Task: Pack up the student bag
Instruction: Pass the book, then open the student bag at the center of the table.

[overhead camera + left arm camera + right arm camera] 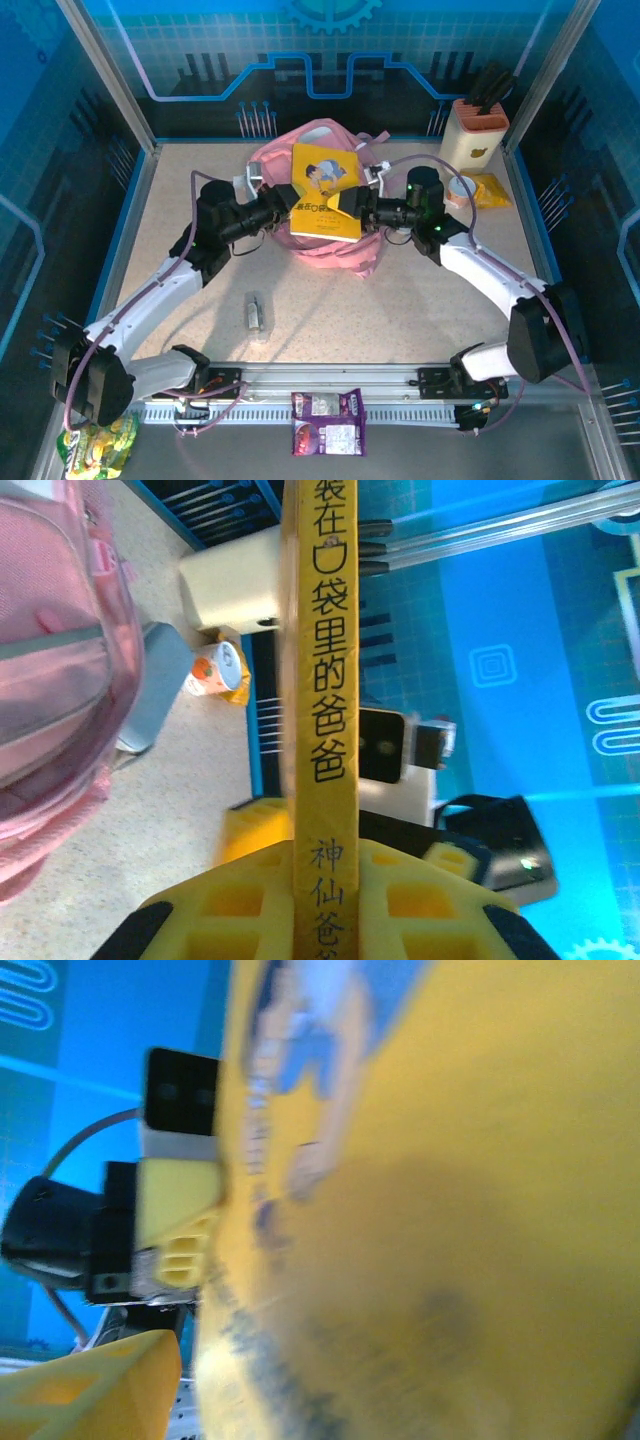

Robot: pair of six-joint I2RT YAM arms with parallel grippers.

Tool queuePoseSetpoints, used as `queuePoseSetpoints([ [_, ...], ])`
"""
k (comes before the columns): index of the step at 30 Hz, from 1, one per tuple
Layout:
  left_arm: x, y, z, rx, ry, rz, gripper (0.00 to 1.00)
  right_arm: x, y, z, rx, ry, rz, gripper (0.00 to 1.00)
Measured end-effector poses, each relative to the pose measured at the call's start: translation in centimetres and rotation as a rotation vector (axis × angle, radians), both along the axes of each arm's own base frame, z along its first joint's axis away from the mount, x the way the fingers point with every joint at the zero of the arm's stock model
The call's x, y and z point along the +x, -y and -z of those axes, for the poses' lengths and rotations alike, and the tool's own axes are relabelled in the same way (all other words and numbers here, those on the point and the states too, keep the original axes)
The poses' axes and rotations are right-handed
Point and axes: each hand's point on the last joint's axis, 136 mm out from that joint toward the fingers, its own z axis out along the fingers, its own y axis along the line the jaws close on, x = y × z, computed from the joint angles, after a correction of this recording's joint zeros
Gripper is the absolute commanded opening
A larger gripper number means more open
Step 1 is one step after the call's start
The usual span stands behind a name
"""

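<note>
Spine of the yellow book [322,680] sits pinched in the left gripper [325,872]; right gripper [360,206] beside it, opening unclear.

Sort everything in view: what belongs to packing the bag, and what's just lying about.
Job: student bag; yellow book, clamped by left gripper; small grey item, possibly next in.
Lying about: knife block; orange snack packet; purple packet; green packet.

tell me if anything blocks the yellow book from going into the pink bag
Nothing visible blocks it. The left gripper holds the yellow book above the student bag. The book hides the bag's opening, so whether it is unzipped cannot be told.
</note>
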Motion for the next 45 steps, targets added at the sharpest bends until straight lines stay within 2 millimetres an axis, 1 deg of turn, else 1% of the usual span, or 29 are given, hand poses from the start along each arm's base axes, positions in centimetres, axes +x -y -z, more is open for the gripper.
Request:
queuePoseSetpoints([
  [2, -0.1, -0.3, 0.3, 0.031, 0.006, -0.013, 0.0, -0.3, 0.2, -1.0, 0.019, 0.021, -0.001, 0.64],
  [5, -0.2, -0.6, 0.4, 0.063, 0.018, -0.024, 0.0, -0.5, 0.3, -1.3, 0.019, 0.03, -0.004, 0.56],
  [9, -0.3, -0.9, 0.6, 0.093, 0.029, -0.03, 0.0, -0.6, 0.4, -0.5, -0.008, 0.017, -0.005, 0.43],
  [14, -0.3, -1.0, 1.4, 0.134, 0.023, -0.036, 0.0, -0.7, 0.7, 1.2, -0.064, -0.01, 0.0, 0.16],
  [16, -0.3, -1.1, 1.6, 0.147, 0.027, -0.037, 0.0, -0.7, 0.7, 1.4, -0.078, -0.008, -0.002, 0.08],
  [17, -0.3, -1.0, 1.6, 0.15, 0.03, -0.037, 0.04, -0.7, 0.7, 1.4, -0.084, -0.005, 0.0, 0.03],
  [18, -0.3, -1.1, 1.6, 0.153, 0.031, -0.037, 0.15, -0.7, 0.8, 1.4, -0.092, -0.001, 0.0, 0.0],
  [20, -0.4, -0.9, 1.6, 0.165, 0.044, -0.03, 0.38, -0.7, 0.9, 1.5, -0.109, 0.01, 0.002, 0.0],
  [21, -0.4, -1.0, 1.8, 0.181, 0.053, -0.028, 0.45, -0.7, 1.2, 1.5, -0.122, 0.018, 0.007, 0.0],
  [23, -0.3, -1.2, 2.1, 0.22, 0.071, -0.033, 0.52, -0.6, 2.2, 1.8, -0.154, 0.024, 0.036, 0.0],
  [27, -0.3, -1.6, 3.9, 0.356, 0.108, -0.016, 0.66, 0.0, 5.4, 3.0, -0.254, 0.016, 0.134, 0.0],
  [31, 0.7, -1.0, 6.1, 0.501, 0.134, 0.048, 0.72, -0.1, 8.8, 4.0, -0.35, 0.007, 0.222, 0.0],
  [33, 1.2, -0.2, 7.5, 0.579, 0.156, 0.1, 0.75, -0.3, 10.6, 4.4, -0.394, 0.004, 0.268, 0.0],
  [37, 1.8, 1.4, 10.3, 0.719, 0.215, 0.201, 0.76, -0.9, 13.8, 5.4, -0.465, -0.012, 0.349, 0.0],
  [41, 2.9, 3.6, 12.3, 0.847, 0.281, 0.299, 0.76, -1.6, 16.5, 7.6, -0.52, -0.071, 0.405, 0.0],
  [45, 4.0, 6.3, 13.8, 0.986, 0.377, 0.387, 0.77, -2.1, 18.5, 9.6, -0.55, -0.15, 0.441, 0.0],
])
